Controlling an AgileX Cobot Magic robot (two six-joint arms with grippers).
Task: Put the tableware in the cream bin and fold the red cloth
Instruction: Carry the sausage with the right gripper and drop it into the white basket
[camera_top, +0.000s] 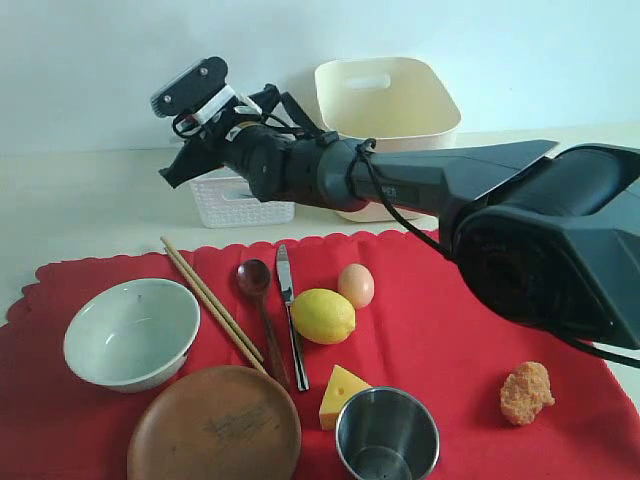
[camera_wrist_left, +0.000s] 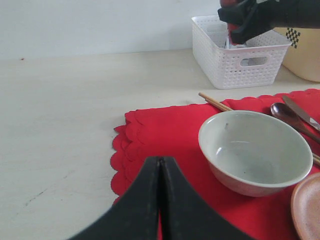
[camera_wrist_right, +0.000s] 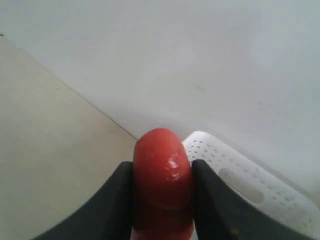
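Right wrist view: my right pincer (camera_wrist_right: 162, 172) is clamped on a glossy red toy (camera_wrist_right: 162, 155), up by the white basket (camera_wrist_right: 240, 185). Left pincer (camera_wrist_left: 161, 167) pressed together, empty, over the left edge of the red cloth (camera_wrist_left: 165, 130). All 6 pieces lie on the cloth: bowl (camera_top: 130, 330), plate (camera_top: 215, 425), cup (camera_top: 388, 435), chopsticks (camera_top: 215, 305), spoon (camera_top: 258, 285), knife (camera_top: 288, 300). Cream bin (camera_top: 390, 95) stands far back, right of the basket.

The right arm (camera_top: 400, 185) is matte black throughout: a tubular forearm widening into a bulky, angular housing (camera_top: 550, 250) at three o'clock in the exterior view. A thin black cable (camera_top: 372, 185) loops round the forearm (with some slack) and trails toward the housing. The wrist camera (camera_top: 190, 87), at ten o'clock, has a black box casing on a white bracket (camera_top: 218, 108). The fingers (camera_wrist_right: 117, 200) of the right gripper are black, smooth and round-shouldered. The left gripper (camera_wrist_left: 160, 165) has two black, tapered, plain-surfaced fingers.
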